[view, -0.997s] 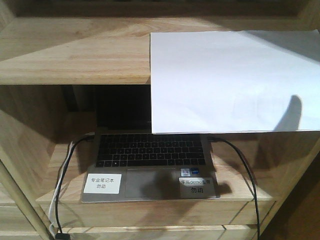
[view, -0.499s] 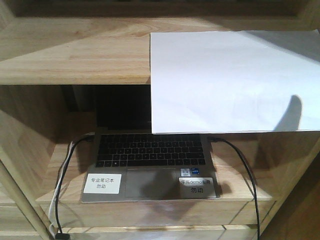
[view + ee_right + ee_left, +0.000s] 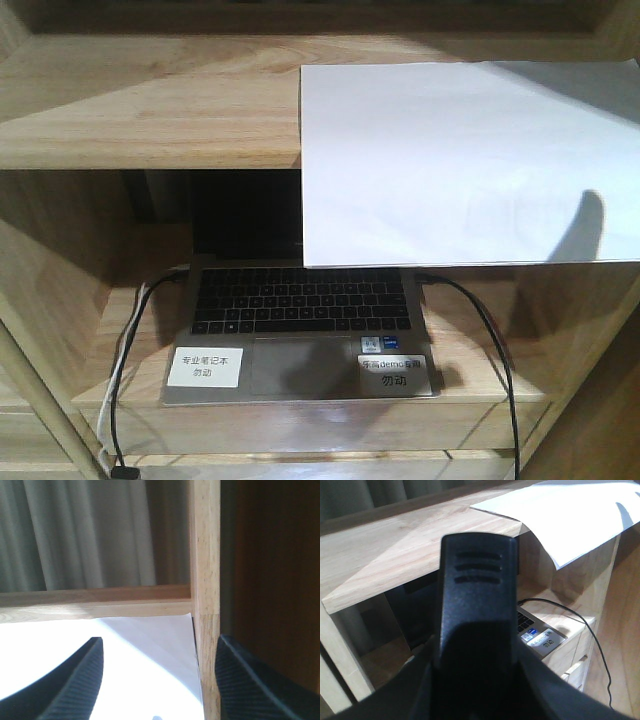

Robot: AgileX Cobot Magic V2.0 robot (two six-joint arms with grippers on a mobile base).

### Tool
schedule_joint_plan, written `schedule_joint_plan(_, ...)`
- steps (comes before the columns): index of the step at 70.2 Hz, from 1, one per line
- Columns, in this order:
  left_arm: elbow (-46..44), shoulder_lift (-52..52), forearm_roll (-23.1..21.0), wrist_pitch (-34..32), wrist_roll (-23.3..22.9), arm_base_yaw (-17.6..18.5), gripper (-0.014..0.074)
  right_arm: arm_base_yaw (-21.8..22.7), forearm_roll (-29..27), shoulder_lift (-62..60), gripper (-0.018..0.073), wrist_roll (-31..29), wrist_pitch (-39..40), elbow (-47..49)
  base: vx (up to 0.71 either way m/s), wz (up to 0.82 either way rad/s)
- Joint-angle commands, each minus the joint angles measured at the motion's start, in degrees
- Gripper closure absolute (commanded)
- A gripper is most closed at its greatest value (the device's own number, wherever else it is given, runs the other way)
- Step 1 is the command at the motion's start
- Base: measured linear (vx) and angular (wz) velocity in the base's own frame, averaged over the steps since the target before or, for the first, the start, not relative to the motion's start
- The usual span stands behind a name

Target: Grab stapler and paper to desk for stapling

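A light wooden shelf unit (image 3: 150,110) fills the front view, with grey curtains (image 3: 90,535) hanging behind it in the right wrist view. On the top board lies the paper (image 3: 450,160), a blank white sheet set toward the right. Its near edge hangs well out over the front of the board and covers part of the bay below. A dark finger-shaped shadow falls on the sheet's lower right corner.

In that lower bay an open laptop (image 3: 300,300) sits on a shelf, its screen dark. Two small white labels (image 3: 205,367) with printed characters are stuck on either side of the trackpad. A black cable (image 3: 480,320) runs off the laptop's right side and down over the shelf front, and more cable hangs at the left.

The right end effector (image 3: 160,680) is out in front of the shelf, facing the right part of the paper with its fingers (image 3: 90,680) spread wide and nothing between them. An upright shelf post (image 3: 205,580) stands just by the right finger.

The left end effector (image 3: 477,685) is out in front of the shelf, to the left of the sheet. It looks clamped on the stapler (image 3: 477,595), a black pebbled body with three short grooves near its tip. The stapler stands up between the dark fingers and blocks much of that wrist view.
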State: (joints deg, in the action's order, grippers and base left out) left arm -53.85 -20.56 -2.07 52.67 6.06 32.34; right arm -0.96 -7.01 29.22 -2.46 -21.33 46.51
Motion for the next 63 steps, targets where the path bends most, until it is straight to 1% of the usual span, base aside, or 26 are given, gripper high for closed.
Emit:
schedule_joint_plan(1, -1.21, -0.61, -0.49, -6.80, -0.14, 0.17, 0.0603, 0.46, 0.02, 0.72, 0.0108, -0.59, 4.21, 1.84, 0.00, 0.00)
schedule_joint_plan(63, -1.21, -0.61, -0.49, -6.80, -0.14, 0.17, 0.0603, 0.46, -0.23, 0.72, 0.0108, -0.53, 4.32, 1.84, 0.00, 0.00)
